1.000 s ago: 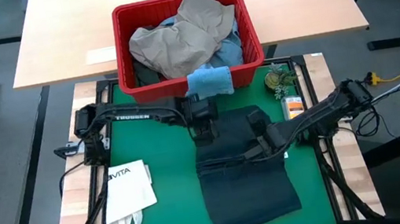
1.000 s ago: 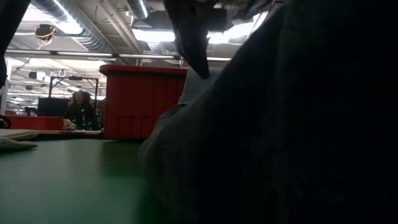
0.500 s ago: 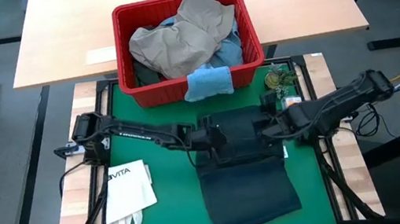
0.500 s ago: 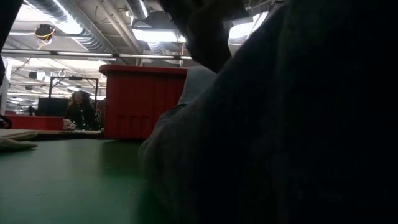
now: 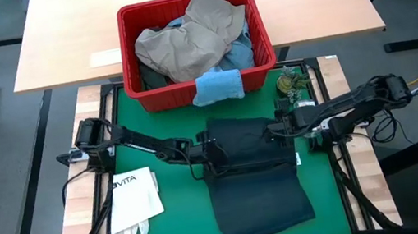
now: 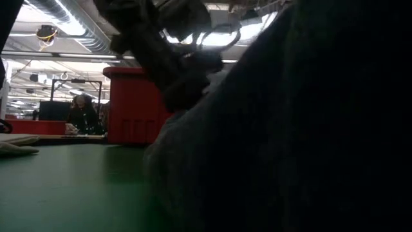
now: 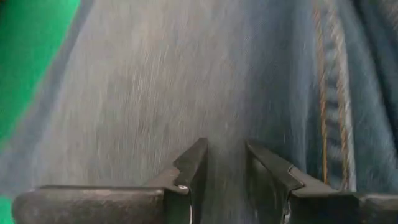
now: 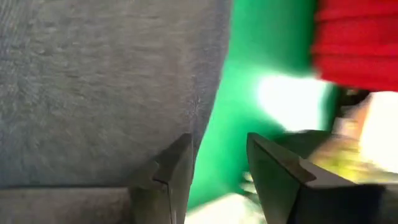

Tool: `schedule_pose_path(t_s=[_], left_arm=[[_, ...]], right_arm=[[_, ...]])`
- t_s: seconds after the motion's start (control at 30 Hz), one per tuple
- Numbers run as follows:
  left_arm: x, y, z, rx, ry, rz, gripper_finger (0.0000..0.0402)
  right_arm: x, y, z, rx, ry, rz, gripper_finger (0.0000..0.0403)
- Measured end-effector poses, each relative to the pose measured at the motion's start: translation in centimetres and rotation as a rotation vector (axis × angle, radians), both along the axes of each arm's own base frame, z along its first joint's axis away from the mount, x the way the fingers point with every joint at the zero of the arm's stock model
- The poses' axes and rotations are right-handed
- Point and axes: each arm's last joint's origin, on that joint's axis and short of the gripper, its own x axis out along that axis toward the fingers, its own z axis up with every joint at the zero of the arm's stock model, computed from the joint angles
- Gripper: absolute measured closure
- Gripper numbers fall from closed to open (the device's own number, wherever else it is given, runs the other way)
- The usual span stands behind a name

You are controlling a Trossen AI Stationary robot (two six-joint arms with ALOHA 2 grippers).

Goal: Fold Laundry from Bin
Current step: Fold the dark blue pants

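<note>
Dark navy jeans [image 5: 258, 197] lie on the green mat [image 5: 154, 138], with their upper part [image 5: 247, 140] folded flat over the rest. My left gripper [image 5: 207, 149] [image 7: 227, 149] is low at that folded part's left edge, open, with denim showing past its fingers. My right gripper [image 5: 280, 129] [image 8: 217, 140] is low at its right edge, open, one finger over the cloth and one over the mat. The red bin [image 5: 125, 46] stands at the far edge, piled with tan [image 5: 189, 37] and blue laundry. A light blue cloth [image 5: 217, 87] hangs over its near rim. My left gripper slants down from the table's left onto the folded jeans' left side [image 7: 186, 93]; nothing shows pinched between its fingers, and I cannot tell whether the tips touch the cloth. My right gripper slants down at the jeans' right edge [image 8: 208, 74]; I cannot tell whether it touches.
A white "VITA" tote bag [image 5: 135, 203] lies near left on the mat. Small greenish items [image 5: 294, 83] and an orange card [image 5: 305, 108] sit at the far right. Bare mat lies left of the jeans. In the low view the jeans [image 6: 290, 142] fill the right; a person [image 6: 82, 115] sits far behind.
Both grippers have sunk toward the jeans and drawn apart. The left has gone toward the table's near left, to the folded part's left edge. The right has gone toward the right edge and rolled. The jeans' upper part now shows as a flat, wide rectangle.
</note>
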Motion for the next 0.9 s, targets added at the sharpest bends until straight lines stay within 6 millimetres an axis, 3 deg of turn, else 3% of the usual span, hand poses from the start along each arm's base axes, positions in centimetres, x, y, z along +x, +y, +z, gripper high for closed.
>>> schedule_pose_path(t_s=[0.23, 0.47, 0.7, 0.9], left_arm=[[-1.9, 0.1, -2.2, -0.024, 0.039, 0.034, 0.0305], [-1.7, 0.1, -2.0, -0.022, 0.035, 0.033, 0.0305], [-0.7, -0.1, 0.5, -0.023, 0.073, 0.027, 0.0305], [-0.5, -0.6, 3.7, -0.033, 0.011, 0.014, 0.0305]], right_arm=[[-2.4, -0.2, -3.1, 0.113, 0.055, -0.042, 0.0249], [-2.9, -0.1, -3.1, 0.116, 0.079, -0.041, 0.0249], [-3.3, 0.0, 0.4, 0.13, 0.143, -0.043, 0.0249], [-3.3, 0.2, 4.0, 0.131, 0.006, -0.031, 0.0249]])
